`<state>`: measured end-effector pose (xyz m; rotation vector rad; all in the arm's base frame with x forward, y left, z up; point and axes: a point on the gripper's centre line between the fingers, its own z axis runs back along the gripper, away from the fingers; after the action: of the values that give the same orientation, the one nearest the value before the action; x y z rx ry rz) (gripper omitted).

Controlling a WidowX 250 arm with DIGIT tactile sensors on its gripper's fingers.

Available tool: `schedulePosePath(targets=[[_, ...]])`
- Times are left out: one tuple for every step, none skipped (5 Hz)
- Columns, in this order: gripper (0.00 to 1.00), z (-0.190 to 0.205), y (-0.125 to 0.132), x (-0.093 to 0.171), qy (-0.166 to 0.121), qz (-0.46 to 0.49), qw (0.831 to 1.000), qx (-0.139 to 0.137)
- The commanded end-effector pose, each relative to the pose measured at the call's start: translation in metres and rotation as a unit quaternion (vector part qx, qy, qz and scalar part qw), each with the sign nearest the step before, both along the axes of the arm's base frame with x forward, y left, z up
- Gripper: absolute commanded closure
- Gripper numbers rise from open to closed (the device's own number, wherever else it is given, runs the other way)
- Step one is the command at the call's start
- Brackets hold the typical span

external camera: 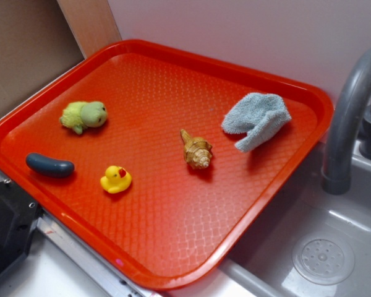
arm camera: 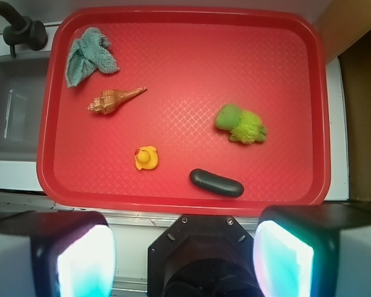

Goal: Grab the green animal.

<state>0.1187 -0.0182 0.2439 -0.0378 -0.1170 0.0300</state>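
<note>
A: Where is the green animal [arm camera: 238, 124]?

B: It lies on the red tray [arm camera: 185, 185], in the right part of the tray in the wrist view. Its green head points to about 10 o'clock and the paler lumpy body to about 4 o'clock. It lies alone and touches nothing.

A: What is around it?

B: At about 7 o'clock from it, near, lies a dark oblong object [arm camera: 216, 182]. The yellow duck [arm camera: 146, 158] is at about 8 o'clock, farther away. At 9 to 10 o'clock, well apart, lies the tan seashell [arm camera: 114, 101], with its tip turned toward the animal's side. Beyond the shell, at about 10 o'clock in the tray corner, is a crumpled blue-grey cloth [arm camera: 88, 55]. Left of the tray is a grey sink [arm camera: 15, 105] with a dark faucet [arm camera: 15, 25].

A: Does something stand in the way?

B: Nothing covers the animal. Only the dark oblong object lies between it and the near rim of the tray.

A: And the gripper [arm camera: 184, 263]?

B: It is at the bottom of the wrist view, outside the near rim of the tray. The two fingers [arm camera: 80, 260] stand wide apart and hold nothing. It is well apart from the animal.
</note>
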Motion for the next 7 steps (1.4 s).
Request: schedulePosePath(targets=[[0.0, 0.0, 0.0, 0.0, 0.0, 0.0, 1.0, 0.0], [0.0, -0.017, 0.013, 0.007, -0.055, -0.119, 0.991, -0.002], [0.0, -0.036, 0.028, 0.026, -0.099, -0.226, 0.969, 0.024], [0.0, -0.057, 0.049, 0.044, -0.154, -0.312, 0.937, 0.023], [0.0, -0.08, 0.074, 0.06, -0.167, -0.344, 0.923, 0.03], [0.0, -0.108, 0.099, 0.074, -0.147, -0.345, 0.925, 0.066], [0.0, -0.125, 0.102, 0.082, -0.13, -0.355, 0.922, 0.087]])
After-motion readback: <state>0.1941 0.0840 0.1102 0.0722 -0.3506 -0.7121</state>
